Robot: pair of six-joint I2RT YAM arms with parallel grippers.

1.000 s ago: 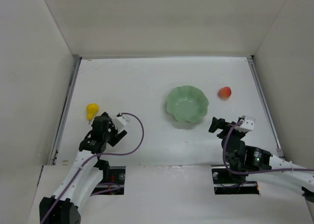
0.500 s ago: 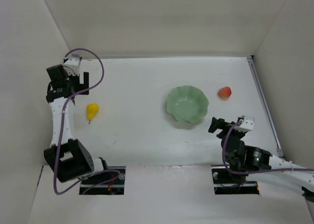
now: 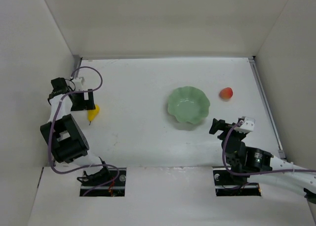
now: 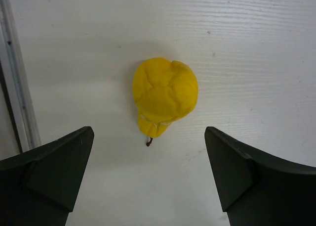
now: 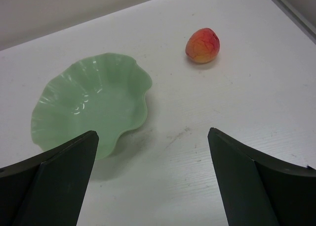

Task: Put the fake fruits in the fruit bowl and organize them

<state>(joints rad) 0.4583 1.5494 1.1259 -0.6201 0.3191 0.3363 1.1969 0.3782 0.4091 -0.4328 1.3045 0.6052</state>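
The yellow pear-shaped fruit [image 4: 165, 95] lies on the white table near the left wall, stem toward the camera. My left gripper [image 4: 149, 161] hangs open above it, one finger on each side, touching nothing. From above, the left gripper [image 3: 83, 101] partly covers the pear [image 3: 94, 112]. The pale green scalloped fruit bowl [image 3: 188, 105] sits right of centre with nothing in it. The red-orange peach [image 3: 226, 93] rests just right of the bowl. My right gripper [image 3: 219, 126] stands open, high and near the bowl [image 5: 91, 102], with the peach [image 5: 202, 45] farther off.
White enclosure walls stand on the left, back and right. A metal rail [image 4: 15, 87] runs along the table's left edge close to the pear; another rail [image 3: 264, 102] runs along the right. A purple cable [image 3: 94, 75] loops above the left wrist.
The left arm swung from near its base out to the left wall, then came down over the yellow pear. The right arm, bowl and peach have not moved.
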